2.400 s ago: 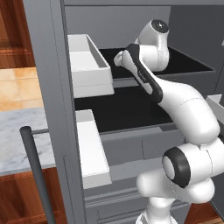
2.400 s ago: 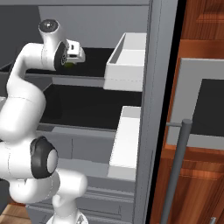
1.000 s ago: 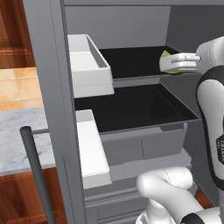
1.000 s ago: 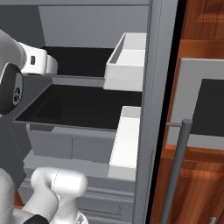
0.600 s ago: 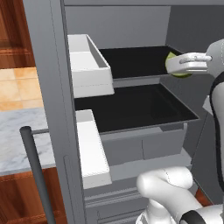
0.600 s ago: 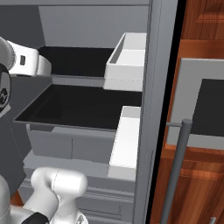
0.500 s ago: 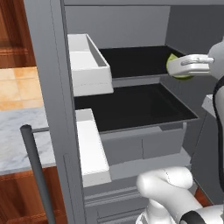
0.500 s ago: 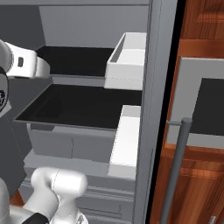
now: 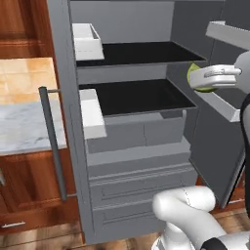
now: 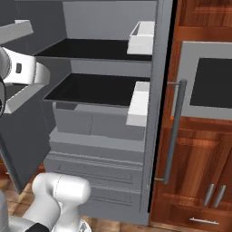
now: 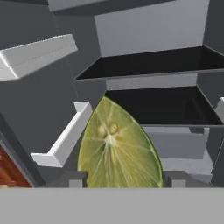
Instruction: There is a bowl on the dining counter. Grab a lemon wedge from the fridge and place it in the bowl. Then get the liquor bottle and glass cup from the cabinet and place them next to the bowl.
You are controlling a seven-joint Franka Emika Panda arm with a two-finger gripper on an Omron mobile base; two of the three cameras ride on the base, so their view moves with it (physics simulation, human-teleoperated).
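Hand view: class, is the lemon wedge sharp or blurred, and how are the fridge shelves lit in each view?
Hand view: lemon wedge sharp, close-up, cut off at the bottom. Left base view: fridge shelves flat black, without glare. Right base view: the same dark shelves, evenly lit.

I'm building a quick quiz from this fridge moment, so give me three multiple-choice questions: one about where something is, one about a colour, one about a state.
1. Where is the lemon wedge?
A. on the top shelf
B. between the tool's fingers
C. in a door bin

2. What colour are the fridge's shelves?
A. black
B. white
C. wooden brown

3. What state is the fridge in?
A. both doors shut
B. doors open
C. drawers pulled out

Answers:
1 B: in the hand view the wedge sits between the tool's two finger tips.
2 A: both shelves show black in the base views.
3 B: the interior and the door bins are in plain view.
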